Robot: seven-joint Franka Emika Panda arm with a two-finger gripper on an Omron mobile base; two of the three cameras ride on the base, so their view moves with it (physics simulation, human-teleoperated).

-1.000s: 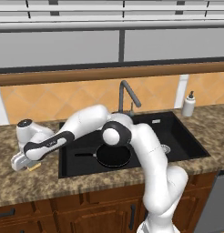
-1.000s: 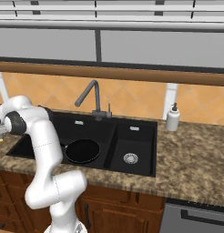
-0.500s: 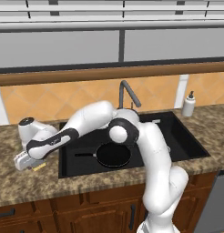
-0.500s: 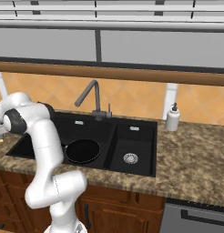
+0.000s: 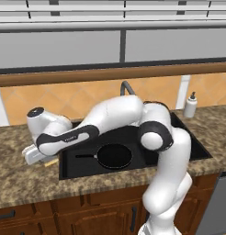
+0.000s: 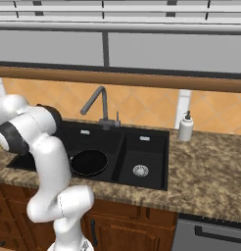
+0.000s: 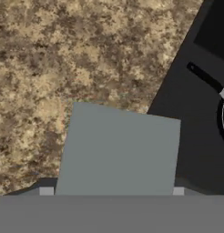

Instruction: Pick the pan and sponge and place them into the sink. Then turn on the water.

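Observation:
The sponge (image 7: 118, 152) shows its grey-blue face between my fingertips, a little above the speckled counter left of the sink (image 6: 142, 147). My gripper (image 7: 112, 191) is shut on it. From the left base view the hand (image 5: 34, 153) hangs over the counter with a yellow edge of the sponge (image 5: 51, 162) under it. The black pan (image 5: 114, 156) lies flat in the large basin, handle pointing left. The pan (image 6: 88, 163) is apart from the gripper, and its handle (image 7: 205, 77) crosses the hand view's upper right. No stream falls from the faucet (image 6: 100, 100).
A white soap bottle (image 6: 185, 127) stands on the counter right of the sink. The smaller basin has a silver drain (image 6: 140, 170). The sink's left rim (image 7: 173, 82) runs close beside the sponge. Brown granite counter (image 7: 63, 54) spreads to the left.
The hand has risen slightly and shifted right toward the sink with the sponge in it. The pan has stayed put in the basin.

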